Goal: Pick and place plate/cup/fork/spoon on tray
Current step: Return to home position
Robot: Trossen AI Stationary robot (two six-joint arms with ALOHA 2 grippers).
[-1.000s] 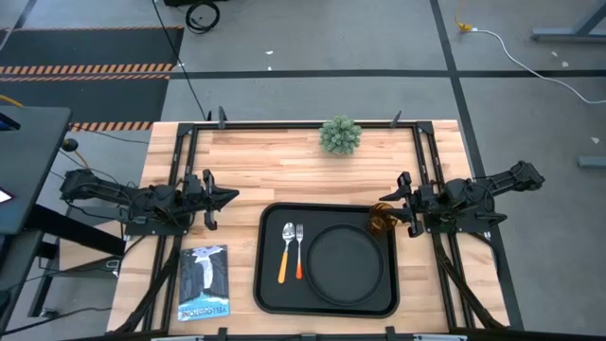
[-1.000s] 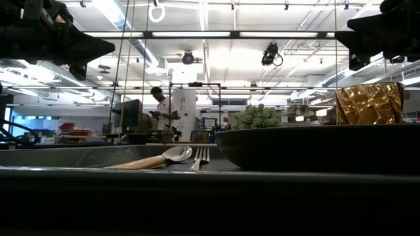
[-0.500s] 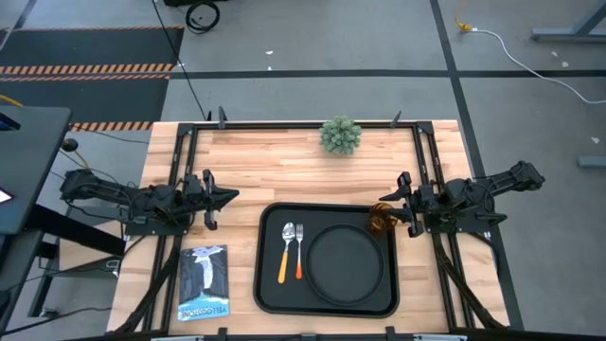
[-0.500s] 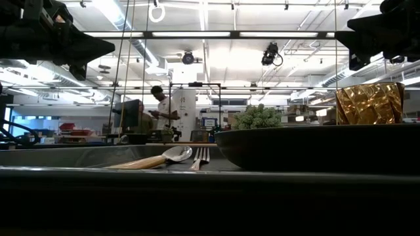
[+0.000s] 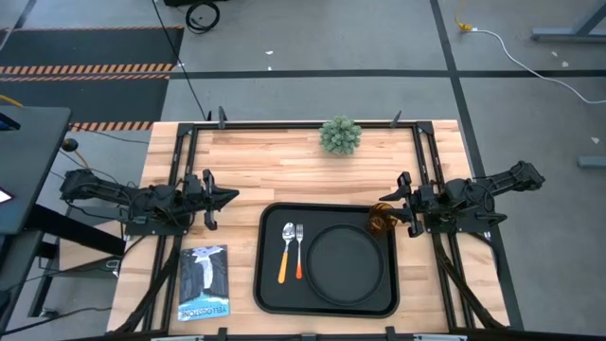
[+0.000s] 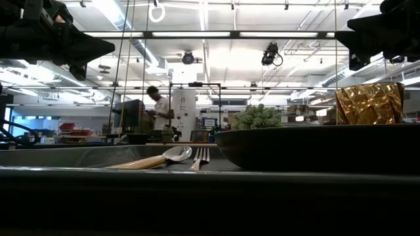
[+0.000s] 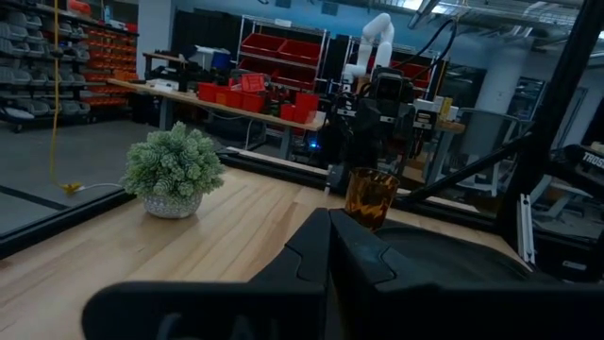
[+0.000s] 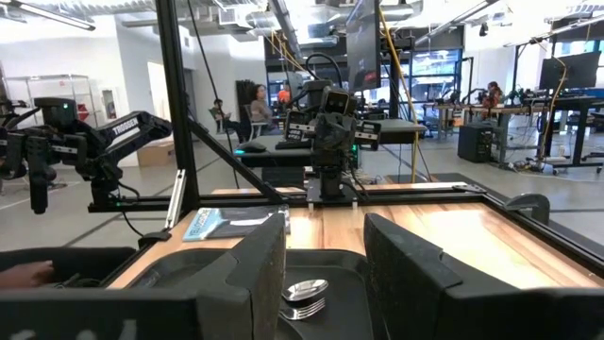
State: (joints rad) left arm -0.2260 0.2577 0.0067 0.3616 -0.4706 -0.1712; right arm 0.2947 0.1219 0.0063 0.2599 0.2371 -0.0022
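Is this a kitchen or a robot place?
Probably a robot lab or workshop, not a kitchen: shelves of red bins, a white robot arm on a bench, and desks with screens behind the wooden table.

- The bench (image 5: pixel 256 170) is pale wood planks inside a dark metal frame.
- A black tray (image 5: pixel 268 284) lies at its near middle.
- A small green plant (image 5: pixel 340 134) stands at the far edge, in the middle.
- A dark booklet (image 5: pixel 204 281) lies flat, left of the tray, apart from it.
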